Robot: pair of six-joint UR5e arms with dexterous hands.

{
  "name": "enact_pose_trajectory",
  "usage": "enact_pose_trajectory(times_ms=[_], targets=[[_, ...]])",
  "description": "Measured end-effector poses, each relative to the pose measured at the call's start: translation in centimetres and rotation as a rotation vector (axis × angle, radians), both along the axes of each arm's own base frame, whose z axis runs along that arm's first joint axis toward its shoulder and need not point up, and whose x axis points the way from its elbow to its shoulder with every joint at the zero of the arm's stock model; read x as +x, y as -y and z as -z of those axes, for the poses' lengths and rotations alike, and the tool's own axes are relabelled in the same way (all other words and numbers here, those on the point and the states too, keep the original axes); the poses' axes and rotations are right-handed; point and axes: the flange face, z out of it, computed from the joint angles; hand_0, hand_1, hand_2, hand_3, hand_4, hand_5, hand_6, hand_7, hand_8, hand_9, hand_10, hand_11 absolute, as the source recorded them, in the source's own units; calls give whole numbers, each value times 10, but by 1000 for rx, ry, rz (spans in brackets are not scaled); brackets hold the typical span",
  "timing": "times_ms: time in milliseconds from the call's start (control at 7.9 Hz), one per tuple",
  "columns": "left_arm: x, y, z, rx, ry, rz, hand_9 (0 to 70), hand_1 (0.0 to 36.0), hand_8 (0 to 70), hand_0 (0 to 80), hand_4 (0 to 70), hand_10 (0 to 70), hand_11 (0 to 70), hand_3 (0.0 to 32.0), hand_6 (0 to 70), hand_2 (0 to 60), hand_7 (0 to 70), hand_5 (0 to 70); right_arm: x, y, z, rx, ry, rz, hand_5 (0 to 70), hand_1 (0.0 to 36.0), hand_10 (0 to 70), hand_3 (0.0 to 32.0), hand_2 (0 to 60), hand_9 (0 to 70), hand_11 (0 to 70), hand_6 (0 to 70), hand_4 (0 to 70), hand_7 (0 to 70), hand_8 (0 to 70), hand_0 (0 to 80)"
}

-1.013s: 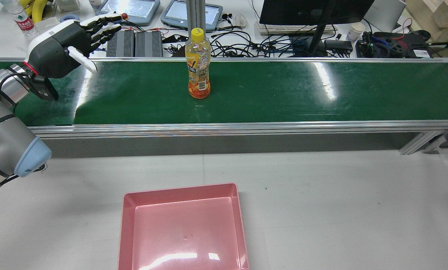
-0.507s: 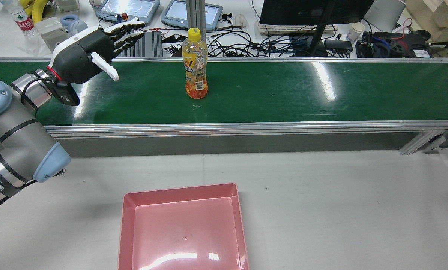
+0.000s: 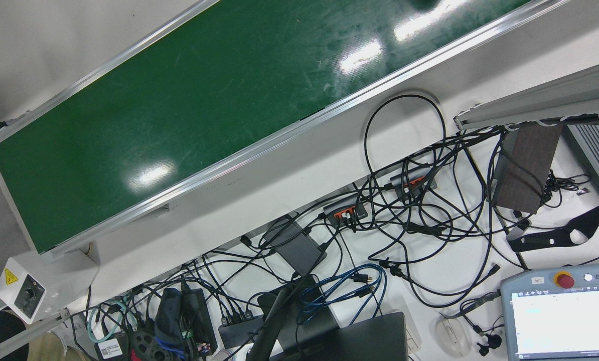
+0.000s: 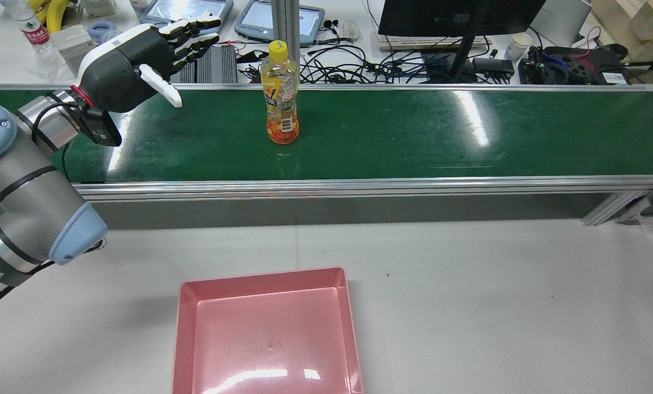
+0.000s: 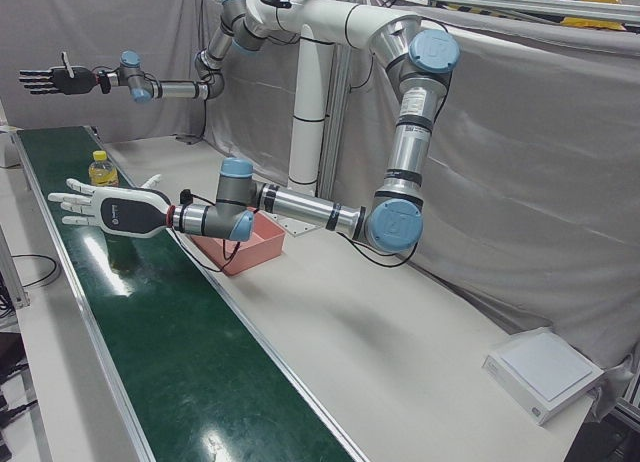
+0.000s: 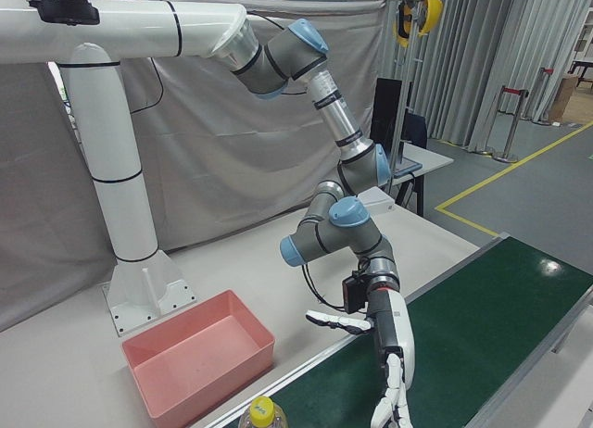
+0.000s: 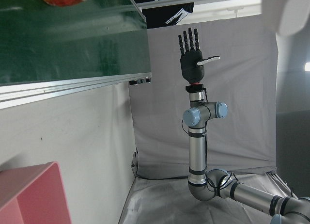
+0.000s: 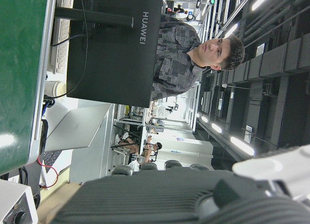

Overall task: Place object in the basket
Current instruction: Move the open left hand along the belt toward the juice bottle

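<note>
An orange drink bottle point(image 4: 279, 94) with a yellow cap stands upright on the green conveyor belt point(image 4: 414, 137). My left hand point(image 4: 135, 60) hovers open over the belt's left part, fingers stretched toward the bottle, a clear gap between them. In the left-front view the left hand point(image 5: 110, 210) is nearer the camera than the bottle point(image 5: 100, 170). The pink basket point(image 4: 187, 328) lies empty on the white table in front of the belt. My right hand point(image 5: 50, 80) is raised high and open, above the belt's right end; the left hand view also shows the right hand point(image 7: 193, 59).
Beyond the belt a desk carries tangled cables point(image 4: 359, 68), a monitor point(image 4: 458, 16) and teach pendants point(image 4: 187, 13). The belt's aluminium rail point(image 4: 359, 186) runs between belt and table. A white box point(image 5: 545, 372) sits at the table's far end.
My left hand has swung right along the belt toward the bottle and risen a little. The bottle has drifted slightly left on the belt.
</note>
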Motion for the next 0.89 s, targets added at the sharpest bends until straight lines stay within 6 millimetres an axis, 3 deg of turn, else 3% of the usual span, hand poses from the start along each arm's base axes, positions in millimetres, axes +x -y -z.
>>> enact_pose_trajectory(times_ms=[887], targets=[[29,-11,-2,-16,32,12,102,48,76,666,139,15,38,14,4,0,20,156,0,0,0,0,0,0,0,0,0,0,0,0,0,0,0,0,0,0]])
